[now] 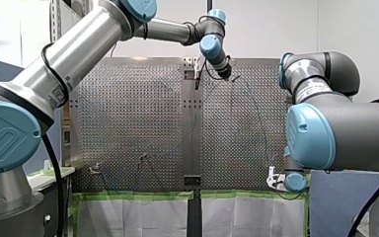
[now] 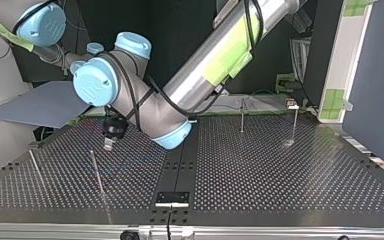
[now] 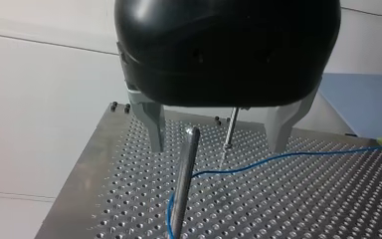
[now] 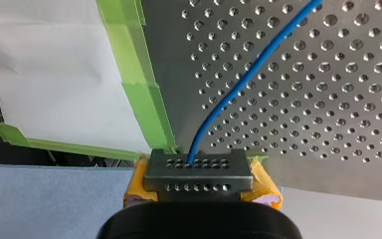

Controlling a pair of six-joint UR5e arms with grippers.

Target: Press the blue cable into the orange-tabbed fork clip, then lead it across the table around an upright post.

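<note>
Right wrist view: right pincer (image 4: 198,174) clenched on blue cable (image 4: 234,92); left pincer (image 3: 216,145) spread, clear of cable.

Perforated metal table (image 2: 280,170): two panels joined by a dark centre strip (image 2: 177,165). Four upright posts (image 2: 241,116) stand on it, two near the arm-side edge and two toward the opposite edge. A blue cable (image 3: 278,157) crosses the surface and bends beside one post. Green tape (image 1: 138,195) lines the arm-side edge.

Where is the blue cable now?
In the wrist views, the blue cable leaves my right tool, crosses the table and bends at an upright post ahead of my left tool.
</note>
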